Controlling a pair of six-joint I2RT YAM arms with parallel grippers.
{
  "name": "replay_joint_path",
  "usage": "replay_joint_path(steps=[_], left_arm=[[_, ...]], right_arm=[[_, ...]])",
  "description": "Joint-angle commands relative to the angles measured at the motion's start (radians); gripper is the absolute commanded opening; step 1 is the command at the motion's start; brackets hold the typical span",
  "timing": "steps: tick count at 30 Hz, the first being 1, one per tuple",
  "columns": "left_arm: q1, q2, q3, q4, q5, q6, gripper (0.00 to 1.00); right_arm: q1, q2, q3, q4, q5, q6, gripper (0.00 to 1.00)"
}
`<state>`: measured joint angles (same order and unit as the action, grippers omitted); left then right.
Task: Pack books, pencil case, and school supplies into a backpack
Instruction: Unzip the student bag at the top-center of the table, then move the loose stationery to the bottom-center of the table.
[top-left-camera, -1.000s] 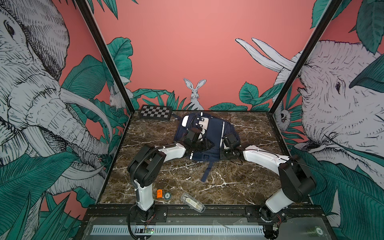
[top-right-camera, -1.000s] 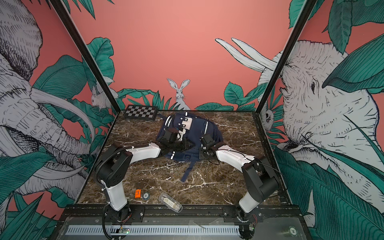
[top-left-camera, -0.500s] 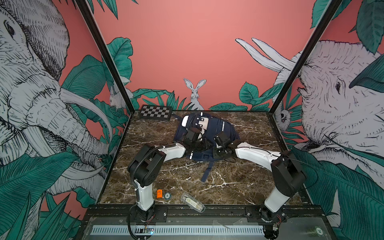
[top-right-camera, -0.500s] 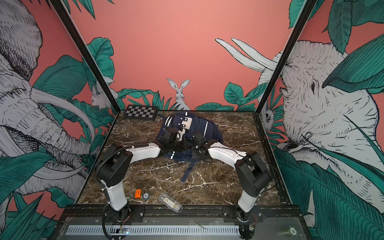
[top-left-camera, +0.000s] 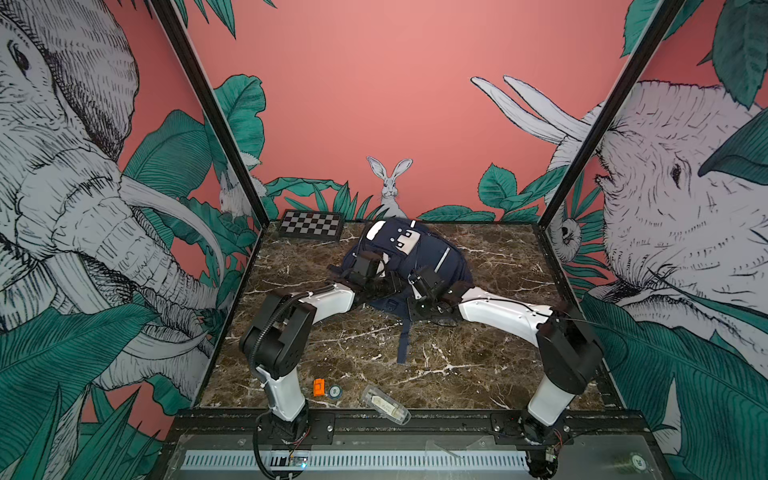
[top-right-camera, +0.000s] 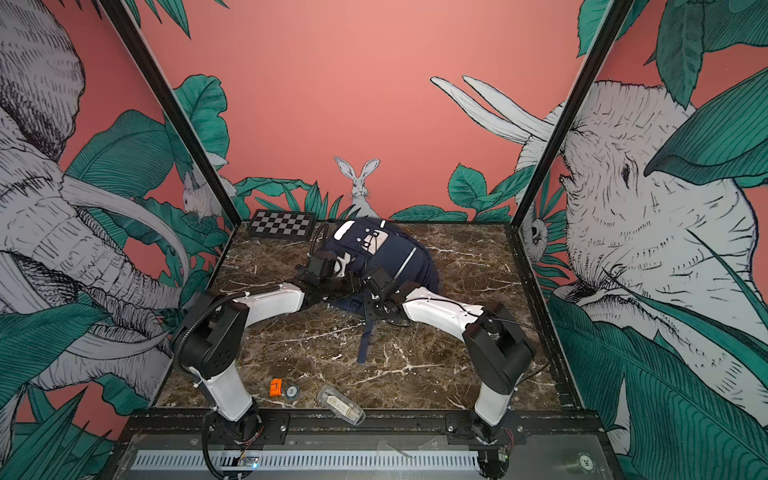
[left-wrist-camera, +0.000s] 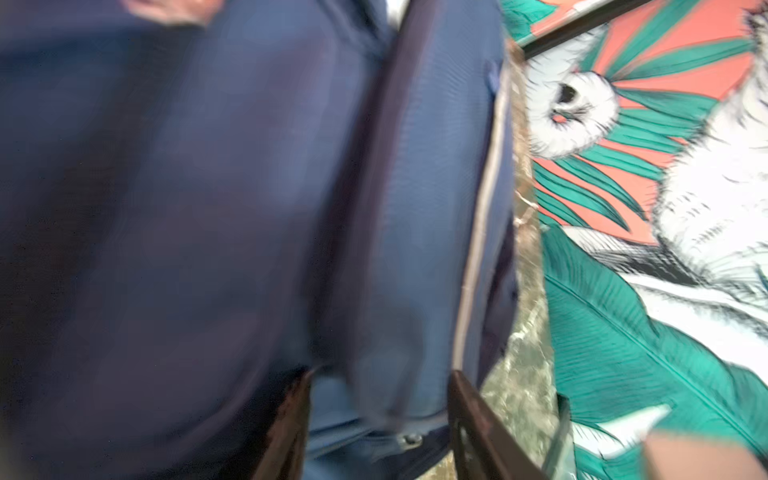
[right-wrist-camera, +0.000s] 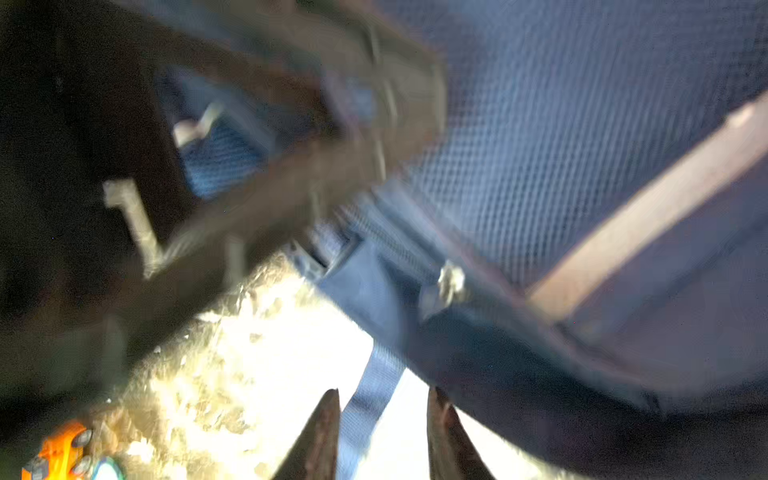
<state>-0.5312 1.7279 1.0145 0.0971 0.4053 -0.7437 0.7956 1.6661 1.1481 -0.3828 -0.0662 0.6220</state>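
— Pink jungle-mural walls (top-left-camera: 374, 104) are closing in a dark marble surface (top-left-camera: 478, 374). Two robot arms are reaching over a navy backpack (top-left-camera: 432, 257) that is lying at the far middle.

— What is changing?

— Compared with a second ago, the right arm (top-left-camera: 498, 311) is sitting further in, over the near edge of the bag rather than at its right side. The right tool (right-wrist-camera: 382, 395), pinched shut a second ago, is now standing open. A loose blue strap (right-wrist-camera: 370, 399) is lying between its jaws, ungripped. The left tool (left-wrist-camera: 380, 376) is spreading wider too. Bag fabric is filling its gap, and I cannot tell whether it is still being pinched.

— Meaning what for the packing?

— Probably both arms are letting go to regrip. No books are showing. A clear case (top-left-camera: 384, 409) and an orange block (top-left-camera: 318, 386) are still waiting at the near edge, unpacked.

— Which way is the bag pointing?

— Its long axis is running roughly left-to-right, at a slant. The end with the white patch (top-left-camera: 401, 241) is facing left, and the strap is trailing toward the robot.
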Motion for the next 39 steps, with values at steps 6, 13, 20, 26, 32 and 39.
replay_joint_path(steps=[6, 13, 20, 26, 32, 39], left_arm=[[-0.008, -0.327, -0.061, -0.318, -0.081, 0.173, 0.68], [-0.017, -0.597, -0.188, -0.611, -0.225, 0.178, 0.67], [-0.187, -0.764, -0.361, -0.737, -0.112, 0.079, 0.66], [-0.333, -0.941, -0.485, -0.764, -0.029, -0.093, 0.66], [-0.474, -1.046, -0.571, -0.754, 0.023, -0.26, 0.66], [-0.629, -0.984, -0.656, -0.574, -0.014, -0.424, 0.65]], right_arm=[[-0.006, -0.205, -0.083, 0.042, -0.106, 0.018, 0.41], [0.045, -0.128, -0.072, 0.136, -0.38, -0.016, 0.41], [0.101, -0.117, -0.169, 0.121, -0.569, -0.124, 0.47], [0.124, -0.142, -0.297, 0.178, -0.677, -0.126, 0.52], [0.191, -0.102, -0.336, 0.168, -0.691, -0.144, 0.52], [0.235, -0.074, -0.37, 0.206, -0.702, -0.132, 0.49]])
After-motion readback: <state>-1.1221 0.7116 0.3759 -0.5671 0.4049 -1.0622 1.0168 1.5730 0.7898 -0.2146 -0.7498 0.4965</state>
